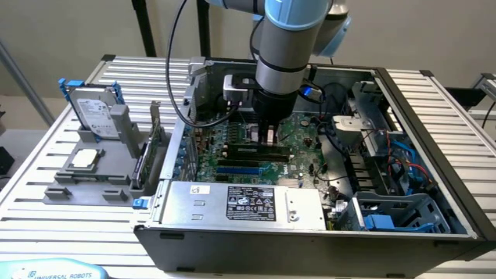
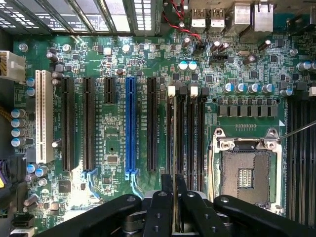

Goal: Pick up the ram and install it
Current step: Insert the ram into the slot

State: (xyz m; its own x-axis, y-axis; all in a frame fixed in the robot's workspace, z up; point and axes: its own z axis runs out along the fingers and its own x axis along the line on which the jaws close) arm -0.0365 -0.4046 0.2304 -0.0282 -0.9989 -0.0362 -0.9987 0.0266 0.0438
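Note:
In the wrist view the ram (image 2: 174,133) shows edge-on as a thin pale line running along the black memory slots (image 2: 190,133) of the green motherboard (image 2: 113,148). My gripper (image 2: 174,190) is shut on the ram near its middle, its black fingers (image 2: 159,207) pressed to either side. The ram sits over the slot beside the white latch (image 2: 171,91); whether it is seated cannot be told. In the exterior view the gripper (image 1: 268,138) reaches down into the open computer case (image 1: 434,174), right above the memory slots.
An empty processor socket (image 2: 245,170) lies beside the slots. Black and blue expansion slots (image 2: 130,128) run parallel to them. Outside the case, a grey holder (image 1: 85,186) carries a hard drive (image 1: 97,119), a silver processor chip (image 1: 85,158) and an upright expansion card (image 1: 155,145). The power supply (image 1: 240,200) fills the case front.

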